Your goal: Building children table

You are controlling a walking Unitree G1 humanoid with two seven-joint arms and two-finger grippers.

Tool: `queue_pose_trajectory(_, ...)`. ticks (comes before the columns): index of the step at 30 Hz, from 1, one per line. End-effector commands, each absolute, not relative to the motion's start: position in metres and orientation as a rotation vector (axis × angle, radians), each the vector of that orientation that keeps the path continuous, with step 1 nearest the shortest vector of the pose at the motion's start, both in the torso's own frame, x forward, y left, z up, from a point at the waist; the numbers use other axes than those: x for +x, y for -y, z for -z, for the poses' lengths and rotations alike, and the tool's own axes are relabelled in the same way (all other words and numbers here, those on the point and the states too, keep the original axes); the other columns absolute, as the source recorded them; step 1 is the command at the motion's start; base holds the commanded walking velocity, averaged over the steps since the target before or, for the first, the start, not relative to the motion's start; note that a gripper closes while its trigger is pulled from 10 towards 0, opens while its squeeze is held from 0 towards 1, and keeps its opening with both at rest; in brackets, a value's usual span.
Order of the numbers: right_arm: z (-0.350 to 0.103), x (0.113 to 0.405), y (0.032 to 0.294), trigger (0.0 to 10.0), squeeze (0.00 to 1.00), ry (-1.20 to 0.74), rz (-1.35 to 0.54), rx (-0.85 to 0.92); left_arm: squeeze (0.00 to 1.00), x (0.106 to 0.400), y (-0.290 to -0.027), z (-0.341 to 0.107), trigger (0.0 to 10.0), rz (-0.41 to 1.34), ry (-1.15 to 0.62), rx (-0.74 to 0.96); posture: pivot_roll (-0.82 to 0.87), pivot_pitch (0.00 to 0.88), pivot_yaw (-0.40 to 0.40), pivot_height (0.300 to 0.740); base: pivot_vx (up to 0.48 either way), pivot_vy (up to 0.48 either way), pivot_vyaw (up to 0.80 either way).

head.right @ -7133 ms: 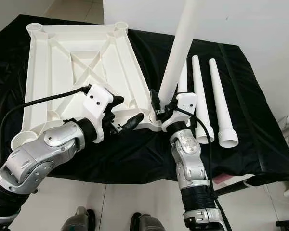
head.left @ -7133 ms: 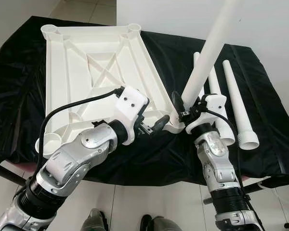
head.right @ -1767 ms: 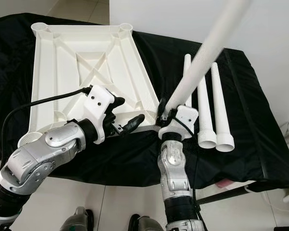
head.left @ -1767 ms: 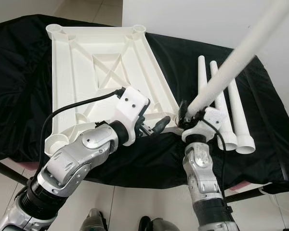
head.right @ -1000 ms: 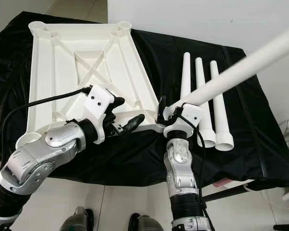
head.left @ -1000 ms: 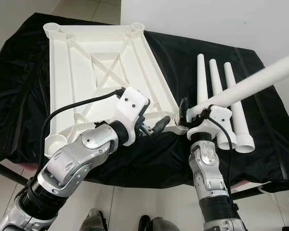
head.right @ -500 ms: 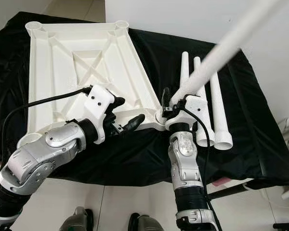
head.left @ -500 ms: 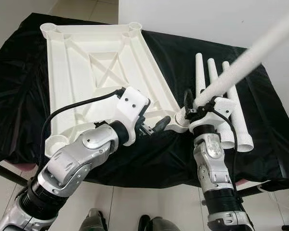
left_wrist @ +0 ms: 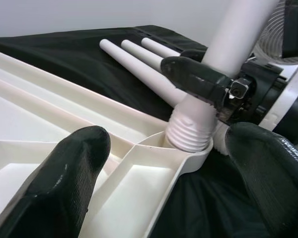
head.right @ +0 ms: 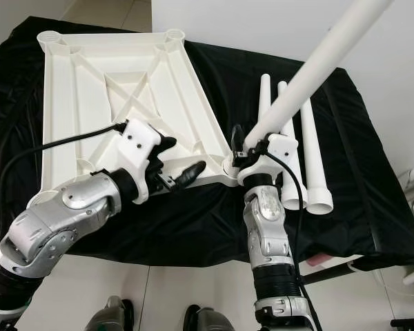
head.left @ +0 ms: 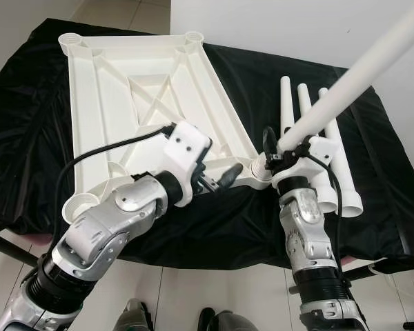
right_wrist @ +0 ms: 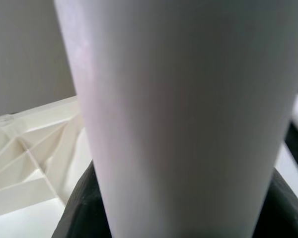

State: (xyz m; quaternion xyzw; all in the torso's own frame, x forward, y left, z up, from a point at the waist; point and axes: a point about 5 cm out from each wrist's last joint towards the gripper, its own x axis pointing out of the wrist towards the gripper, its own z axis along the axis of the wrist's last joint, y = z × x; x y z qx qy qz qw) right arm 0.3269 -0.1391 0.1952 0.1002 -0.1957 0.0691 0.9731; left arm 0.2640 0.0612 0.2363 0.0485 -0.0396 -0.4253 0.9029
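Black cloth (head.left: 27, 103) draped over the whole surface, hanging off the near edge. White tabletop (head.left: 124, 89) lying upside down on the cloth, ribs and diagonal braces facing up, round sockets at its corners. Far corners near the wall, near right corner (left_wrist: 184, 153) just in front of the two hands.

Long white leg (head.left: 352, 76) slanting up and away to the right, tilted rather than upright, threaded end (left_wrist: 191, 131) seated in that near right socket. Right hand (head.left: 279, 157) clamped on the leg just above the threads, one black finger (left_wrist: 198, 79) wrapped across the tube in the left wrist view, tube pressed close between the dark pads in the right wrist view.

Three more legs (head.left: 310, 131) lying side by side on the cloth to the right of the tabletop, narrow tips toward the wall, wide open ends toward the robot, partly hidden behind the right hand and the raised leg.

Left hand (head.left: 217, 181) hovering at the near edge of the tabletop, just left of the socket, fingers spread apart around nothing, one fingertip (left_wrist: 69, 163) over the ribbed underside and the other over the near edge short of the corner. Black cable (head.left: 96, 155) looping from the left wrist back across the tabletop.
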Motion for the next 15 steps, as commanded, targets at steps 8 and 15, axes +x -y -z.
queue_pose_trajectory(8,-0.201,0.334,0.139,10.0,0.00,0.324,-0.233,0.143,0.00,0.268,-0.054,-0.246,10.0,1.041,0.107,0.100,0.12,0.157,-0.107,0.740,0.000,0.000,0.00)
queue_pose_trajectory(15,-0.206,0.340,0.138,10.0,0.00,0.253,-0.387,0.022,0.00,0.279,-0.047,-0.271,10.0,1.085,0.191,0.095,0.12,0.153,-0.116,0.740,0.000,0.000,0.00)
